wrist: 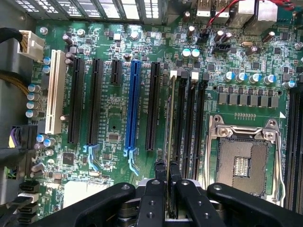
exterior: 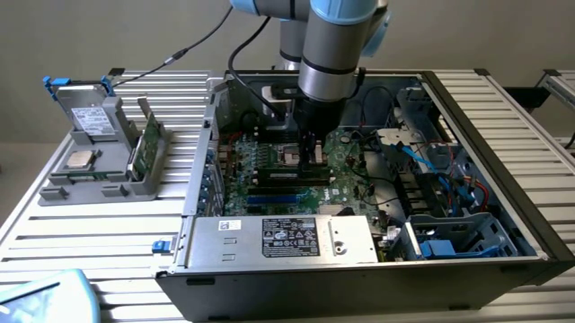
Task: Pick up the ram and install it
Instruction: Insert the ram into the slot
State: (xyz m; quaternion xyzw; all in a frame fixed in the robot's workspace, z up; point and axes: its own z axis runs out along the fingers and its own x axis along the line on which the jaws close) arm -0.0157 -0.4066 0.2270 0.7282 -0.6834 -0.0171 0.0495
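The ram is a thin green stick seen edge-on, running along the row of black memory slots beside the empty processor socket. My gripper is shut on the ram's middle, one black finger on each face. In the exterior view the gripper reaches straight down into the open computer case, low over the motherboard by the memory slots. Whether the ram sits in a slot or just above it I cannot tell.
A grey holder on the exterior view's left carries a wider green card, a square silver chip and a drive. The power supply fills the left and middle of the case front. Cables and case walls hem the board in.
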